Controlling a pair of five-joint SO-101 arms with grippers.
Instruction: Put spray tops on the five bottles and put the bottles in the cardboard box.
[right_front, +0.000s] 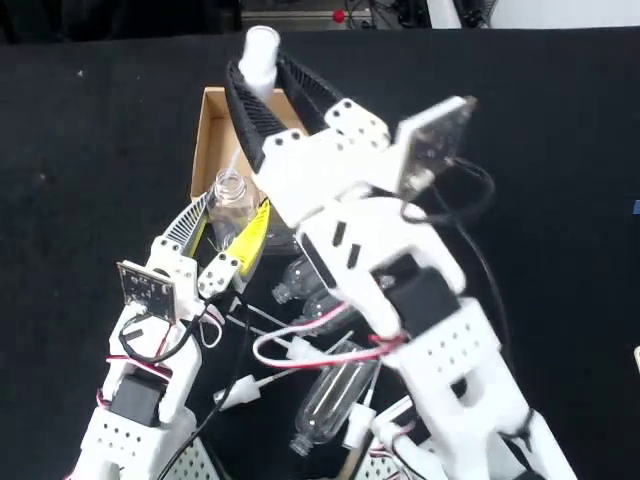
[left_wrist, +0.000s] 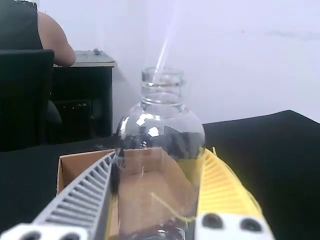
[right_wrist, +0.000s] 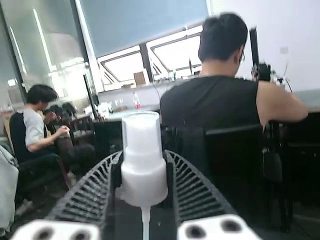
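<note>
The left hand (right_front: 236, 212) clasps a clear, uncapped bottle (left_wrist: 160, 135) upright. Upper centre in the high view, the right hand (right_front: 262, 75) pinches a white spray top (right_wrist: 143, 160).

One overhead camera, two wrist cameras.
The high view looks down on the black table (right_front: 560, 120); wrist views face outward, close-up. High and left wrist share the clear plastic bottle (right_front: 232, 195).

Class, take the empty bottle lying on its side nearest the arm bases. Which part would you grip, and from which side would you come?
Probably the wide body of the lying bottle, coming down from above with the fingers across its width. It lies flat on the black table, so its rounded sides are exposed, while the neck is narrower and gives less to hold.
</note>
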